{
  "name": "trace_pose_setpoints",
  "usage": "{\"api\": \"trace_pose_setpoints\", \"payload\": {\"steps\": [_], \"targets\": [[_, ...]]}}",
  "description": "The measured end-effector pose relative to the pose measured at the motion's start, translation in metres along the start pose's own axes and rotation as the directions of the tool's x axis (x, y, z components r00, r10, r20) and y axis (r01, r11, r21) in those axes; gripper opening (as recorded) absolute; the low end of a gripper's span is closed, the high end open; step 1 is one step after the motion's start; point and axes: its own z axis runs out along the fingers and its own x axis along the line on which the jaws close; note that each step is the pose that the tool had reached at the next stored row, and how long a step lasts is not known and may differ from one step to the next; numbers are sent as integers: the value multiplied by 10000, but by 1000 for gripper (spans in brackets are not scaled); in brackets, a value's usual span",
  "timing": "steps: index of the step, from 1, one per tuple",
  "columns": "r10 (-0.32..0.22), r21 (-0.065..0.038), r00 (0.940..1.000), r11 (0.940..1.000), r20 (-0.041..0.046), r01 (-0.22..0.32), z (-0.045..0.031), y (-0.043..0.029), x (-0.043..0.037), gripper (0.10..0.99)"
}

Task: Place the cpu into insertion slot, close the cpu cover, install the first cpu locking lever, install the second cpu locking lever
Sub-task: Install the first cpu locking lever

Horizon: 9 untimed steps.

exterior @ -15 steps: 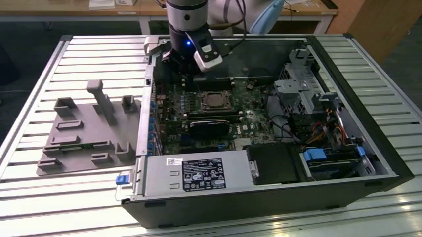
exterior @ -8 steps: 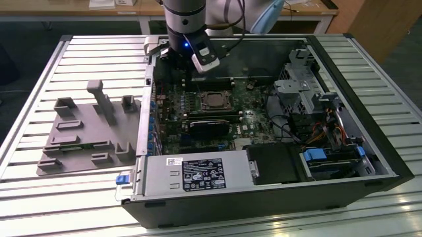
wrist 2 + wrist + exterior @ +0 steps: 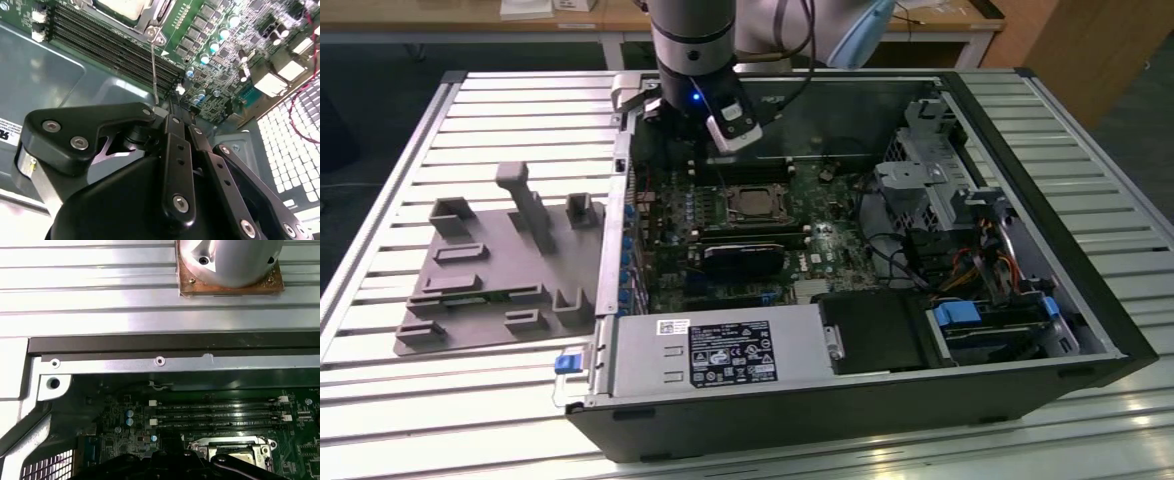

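One cpu (image 3: 120,6) (seated) near gripper (image 3: 172,107)

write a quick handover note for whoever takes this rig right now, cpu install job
gripper: down inside the open case, right at the free end of a thin lever rod; whether it grips the rod cannot be told.
cpu: seated on the motherboard.
cpu cover: looks lowered, framing the cpu.
Done: cpu placed, cover apparently down.
Left: both locking levers. The lever rod reaches out from the cover's corner toward the gripper, and I can't confirm that either lever is latched.
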Motion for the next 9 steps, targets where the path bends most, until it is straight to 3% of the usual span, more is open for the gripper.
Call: {"api": "trace_pose_setpoints", "payload": {"steps": [2, 9], "targets": [[3, -48, 10000, 10000, -3, -3, 21, -7, 1, 102], [1, -49, 10000, 10000, -4, -1, 36, -6, -89, 102]]}}
